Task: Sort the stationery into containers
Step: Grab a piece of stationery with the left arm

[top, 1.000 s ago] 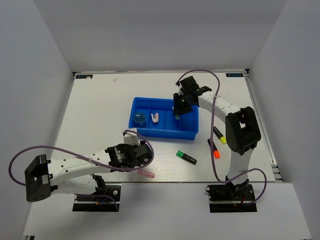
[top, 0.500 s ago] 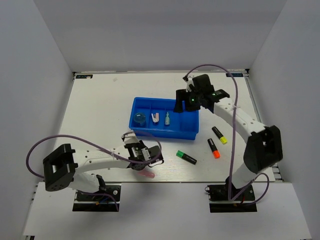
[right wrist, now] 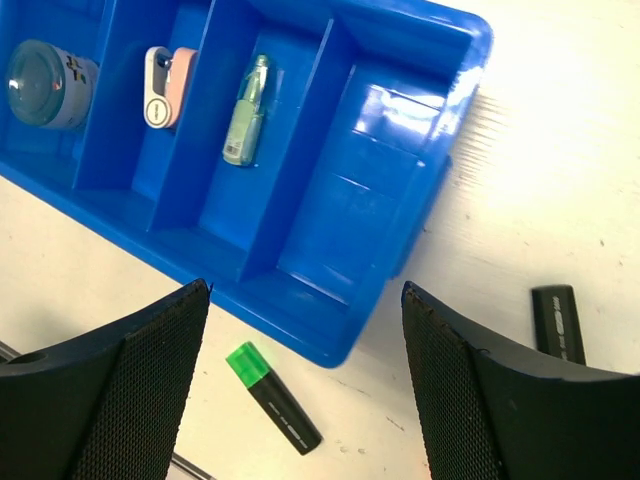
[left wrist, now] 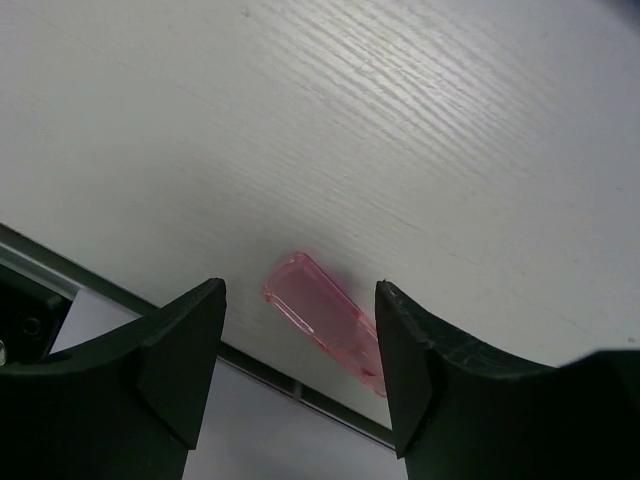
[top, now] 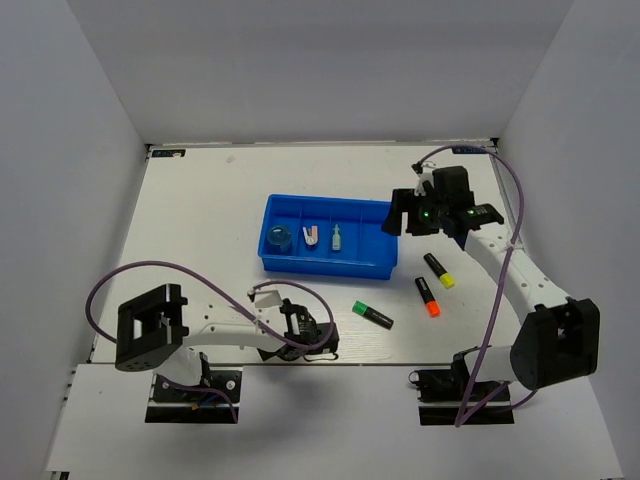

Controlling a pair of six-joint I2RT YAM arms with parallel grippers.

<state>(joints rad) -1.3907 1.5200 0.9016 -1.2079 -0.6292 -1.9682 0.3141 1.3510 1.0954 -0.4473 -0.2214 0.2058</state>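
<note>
The blue tray [top: 330, 268] holds a round blue item [top: 276, 240], a white and pink piece [top: 311, 236] and a pale green piece [top: 337, 238], one each in its three left compartments. The right compartment [right wrist: 400, 230] is bare. Green [top: 372, 314], orange [top: 427, 296] and yellow [top: 438, 270] highlighters lie on the table. My left gripper [left wrist: 300, 292] is open, its fingers on either side of the pink capsule [left wrist: 325, 320] at the table's near edge. It hides the capsule in the top view. My right gripper [right wrist: 305, 290] is open and empty above the tray's right end.
The table's near edge, a dark strip [left wrist: 150, 300], runs just in front of the pink capsule. The green highlighter [right wrist: 272, 395] lies in front of the tray's corner. A black highlighter end [right wrist: 558, 320] shows right of the tray. White walls enclose the table.
My left gripper moved toward the near edge and now straddles the pink capsule. My right gripper left the pale green piece in the third compartment and swung right, off the tray.
</note>
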